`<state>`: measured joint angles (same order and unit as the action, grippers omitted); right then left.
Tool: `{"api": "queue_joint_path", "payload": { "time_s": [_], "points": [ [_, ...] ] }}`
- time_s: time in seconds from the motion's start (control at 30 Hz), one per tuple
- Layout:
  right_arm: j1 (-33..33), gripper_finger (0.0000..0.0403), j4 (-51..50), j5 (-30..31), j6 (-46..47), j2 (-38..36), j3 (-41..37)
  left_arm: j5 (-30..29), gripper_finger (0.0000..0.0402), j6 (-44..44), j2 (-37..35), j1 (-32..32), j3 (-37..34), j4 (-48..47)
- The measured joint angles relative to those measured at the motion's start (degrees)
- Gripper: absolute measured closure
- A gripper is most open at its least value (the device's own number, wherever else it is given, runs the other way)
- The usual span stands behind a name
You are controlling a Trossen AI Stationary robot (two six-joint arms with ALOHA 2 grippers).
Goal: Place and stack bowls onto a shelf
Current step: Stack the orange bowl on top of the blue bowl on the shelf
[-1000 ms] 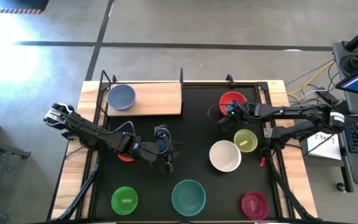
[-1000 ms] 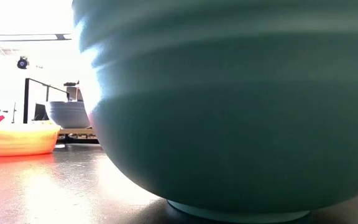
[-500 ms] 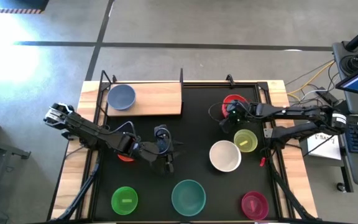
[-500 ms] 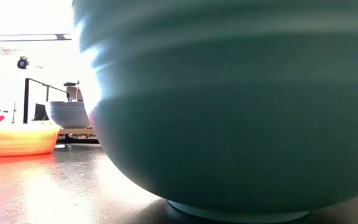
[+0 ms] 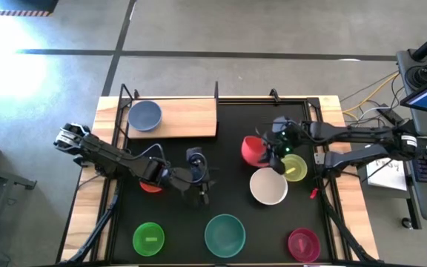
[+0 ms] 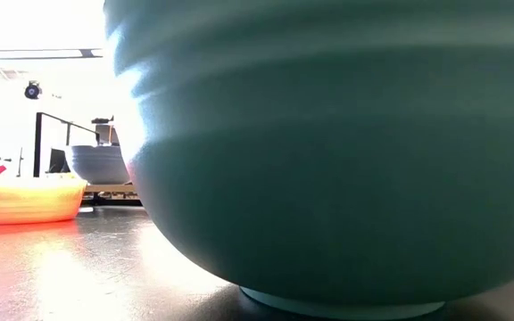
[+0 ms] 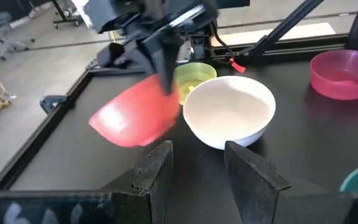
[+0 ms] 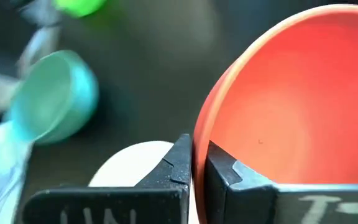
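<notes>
My right gripper is shut on the red bowl, which hangs tilted over the mat just beyond the white bowl and next to the yellow-green bowl. The left wrist view shows the red bowl from its outer side. My left gripper stands open over the mat's middle, touching nothing. The blue-grey bowl sits on the left end of the shelf. An orange bowl lies partly under my left arm. My right gripper pinches the red bowl's rim on the side toward the table's right, one finger inside the bowl and one outside. The fingers come from above, pointing down. The bowl hangs tilted below them, clear of the mat.
Along the near edge stand a green bowl, a teal bowl and a magenta bowl. The teal bowl fills most of the low view. Black uprights stand at the shelf's far edge. The shelf's right part is bare.
My right gripper has shut on the red bowl's rim, lifted it off the mat at the far right, and carried it toward the near edge and a little left. The bowl has tipped from flat to tilted.
</notes>
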<state>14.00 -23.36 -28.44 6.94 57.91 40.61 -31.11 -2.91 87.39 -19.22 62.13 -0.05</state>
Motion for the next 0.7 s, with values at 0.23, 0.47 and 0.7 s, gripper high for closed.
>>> {"api": "queue_joint_path", "payload": {
  "time_s": [0.23, 0.47, 0.7],
  "points": [
    [-8.70, 0.0394, 0.12, -3.11, -4.33, 1.11, 2.40, 0.14, 0.0272, -0.34, 0.00, 0.10, 0.00, 4.75],
    [-15.75, 0.0394, 0.26, -3.16, -9.87, 3.28, 5.58, 5.64, 0.0272, 1.26, 0.36, 0.13, 0.00, 5.97],
    [-20.02, 0.0394, 0.18, -3.24, -14.34, 7.28, 10.57, 9.36, 0.0272, 12.18, 4.66, 0.10, 0.00, 11.25]
  ]
}}
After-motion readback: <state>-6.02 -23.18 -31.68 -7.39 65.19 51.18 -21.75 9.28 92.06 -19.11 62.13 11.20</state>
